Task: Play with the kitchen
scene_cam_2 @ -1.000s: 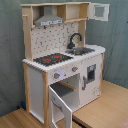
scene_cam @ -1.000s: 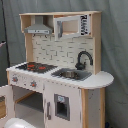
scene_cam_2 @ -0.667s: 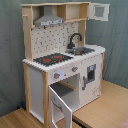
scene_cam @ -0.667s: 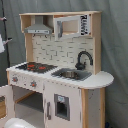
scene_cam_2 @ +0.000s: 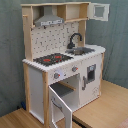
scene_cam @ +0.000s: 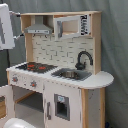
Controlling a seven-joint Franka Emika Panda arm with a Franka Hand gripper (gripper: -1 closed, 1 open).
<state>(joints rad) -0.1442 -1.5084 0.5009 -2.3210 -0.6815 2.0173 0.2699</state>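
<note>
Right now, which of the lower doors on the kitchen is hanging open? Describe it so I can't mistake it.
Start at the kitchen and find the stovetop with its red rings. Directly beneath it, under the two knobs, a white door swings outward. Its neighbour under the sink, the windowed door, is shut.

Kitchen [scene_cam_2: 60,65]: oven door [scene_cam_2: 60,102] swung outward in the second exterior view, blocking approach low at front. Oven cavity behind it open. Upper cabinet door [scene_cam_2: 100,11] ajar. Faucet [scene_cam: 83,59] rises over sink [scene_cam: 70,74]; stovetop [scene_cam: 35,66] flat and unobstructed beneath hood [scene_cam: 39,29].
</note>
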